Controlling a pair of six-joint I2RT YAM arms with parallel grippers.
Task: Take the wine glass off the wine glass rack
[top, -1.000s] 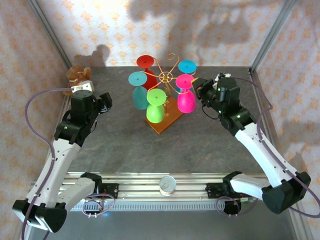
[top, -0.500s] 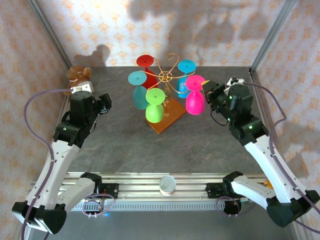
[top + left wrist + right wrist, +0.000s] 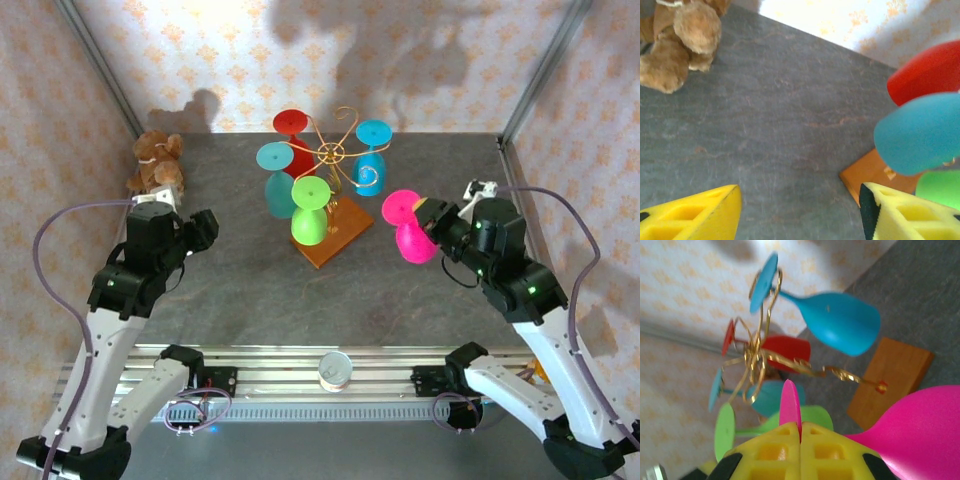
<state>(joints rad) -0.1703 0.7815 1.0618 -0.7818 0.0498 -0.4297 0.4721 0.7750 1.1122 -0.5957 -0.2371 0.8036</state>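
While the tabletop (image 3: 250, 290) bears the wine glass rack (image 3: 333, 215), the pink wine glass (image 3: 412, 238) hangs clear at its right, stem clamped in the right hand (image 3: 428, 218), long axis tilted, bowl down; the left hand (image 3: 800, 200) gapes empty. Removal looks done; next likely a handover to the left hand.

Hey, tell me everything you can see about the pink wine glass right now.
The glossy hot-pink plastic-looking wine glass has a round foot, thin stem and rounded bowl. It is held tilted, foot uppermost, right of the gold wire glass rack and apart from it. The right gripper is shut on its stem.
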